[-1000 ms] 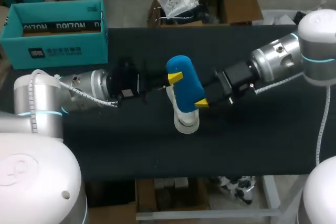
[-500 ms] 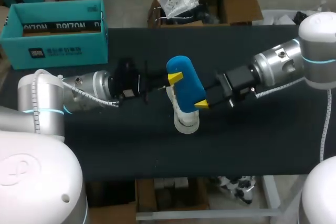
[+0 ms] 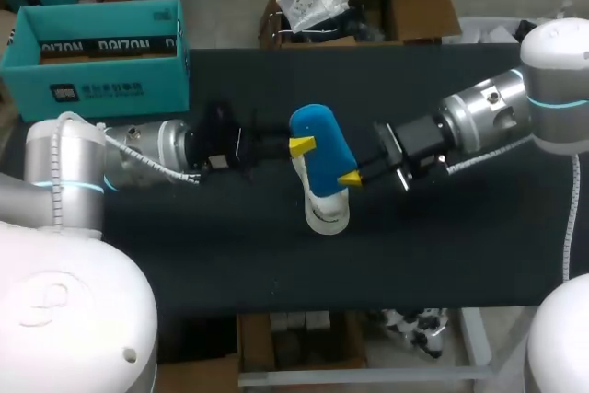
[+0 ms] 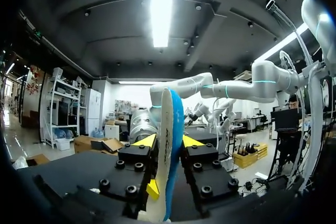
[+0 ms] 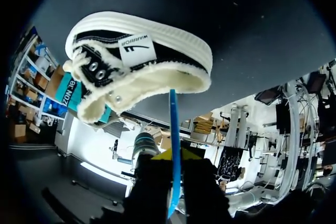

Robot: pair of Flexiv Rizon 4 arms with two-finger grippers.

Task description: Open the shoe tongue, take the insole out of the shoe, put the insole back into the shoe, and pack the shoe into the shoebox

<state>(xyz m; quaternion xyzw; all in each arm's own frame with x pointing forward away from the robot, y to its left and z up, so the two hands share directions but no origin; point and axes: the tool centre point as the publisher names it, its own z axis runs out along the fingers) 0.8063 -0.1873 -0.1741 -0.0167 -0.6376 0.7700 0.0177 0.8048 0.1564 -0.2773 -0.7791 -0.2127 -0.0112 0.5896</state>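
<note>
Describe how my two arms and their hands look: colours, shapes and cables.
The left arm and right arm have rounded white shells with a thin teal ring, then a silver cylindrical wrist. A white spiral-wrapped cable runs along the left arm; a thin white cable follows the right one. The left hand and right hand are black blocks with yellow fingertips.
</note>
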